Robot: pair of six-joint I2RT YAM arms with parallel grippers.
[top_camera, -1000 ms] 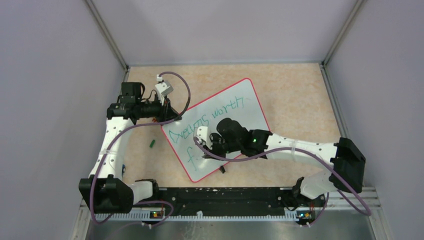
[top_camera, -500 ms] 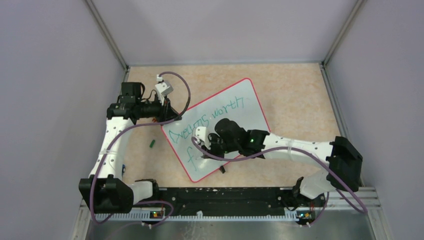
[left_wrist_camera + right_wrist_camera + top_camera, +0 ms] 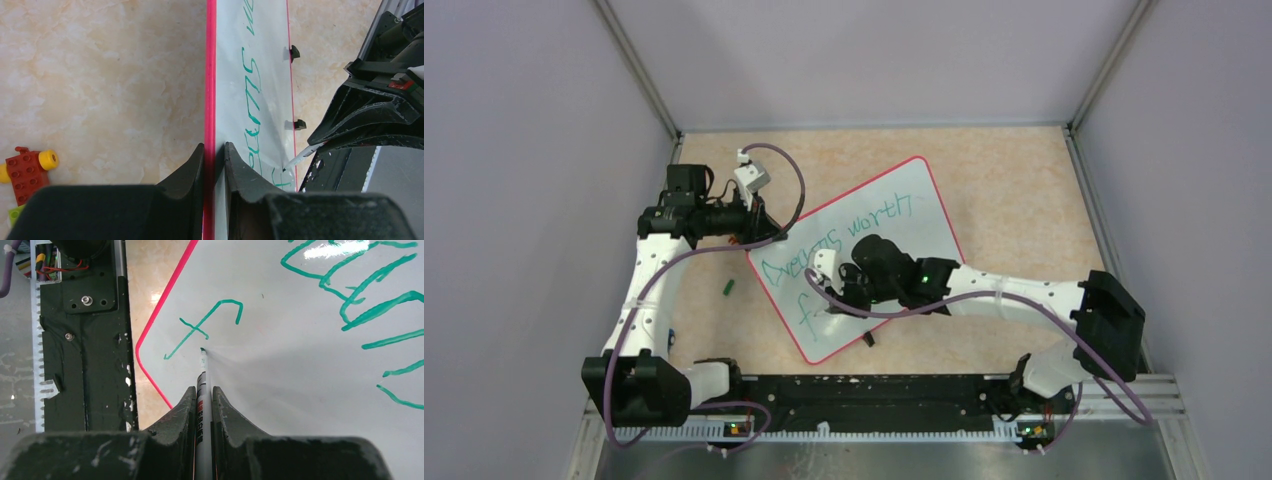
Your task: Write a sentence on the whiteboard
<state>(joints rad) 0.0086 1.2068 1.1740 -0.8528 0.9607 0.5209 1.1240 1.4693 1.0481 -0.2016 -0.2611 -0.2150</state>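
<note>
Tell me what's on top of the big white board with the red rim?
There is green handwritten lettering in two lines, the second only an f. A white marker in the right gripper touches the white board there. The right arm hides the board's middle from above.

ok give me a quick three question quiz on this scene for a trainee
1. True or false: the left gripper is shut on the whiteboard's red rim.
2. The right gripper holds: A) eraser B) marker C) cloth
3. Fill in: the second line of the sentence so far is one letter: ___
Key: 1 true; 2 B, the marker; 3 f
</note>
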